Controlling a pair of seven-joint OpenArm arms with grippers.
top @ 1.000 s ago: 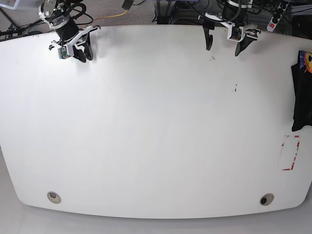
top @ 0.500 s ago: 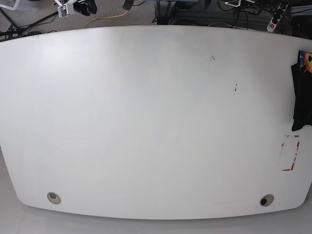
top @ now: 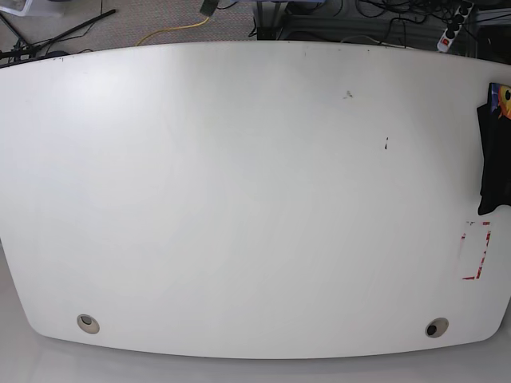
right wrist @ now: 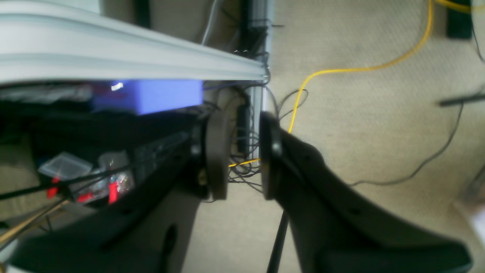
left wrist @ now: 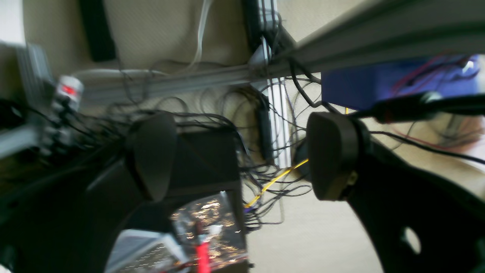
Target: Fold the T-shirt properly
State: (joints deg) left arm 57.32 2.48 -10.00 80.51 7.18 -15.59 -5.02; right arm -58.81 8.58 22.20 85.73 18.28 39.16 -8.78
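Both arms have left the base view; left gripper (left wrist: 242, 155) gapes wide, right gripper (right wrist: 244, 151) narrow, T-shirt (top: 495, 152) far right.

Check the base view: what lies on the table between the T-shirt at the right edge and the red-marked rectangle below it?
Nothing. In the base view only bare white table separates the T-shirt from the red-marked rectangle.

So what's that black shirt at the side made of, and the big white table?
The T-shirt looks like soft, matte black cloth: it lies limp and folded at the table's edge, with a bright printed patch at its top. The table seems a hard, smooth white board, maybe laminate: it is flat and shows a faint sheen.
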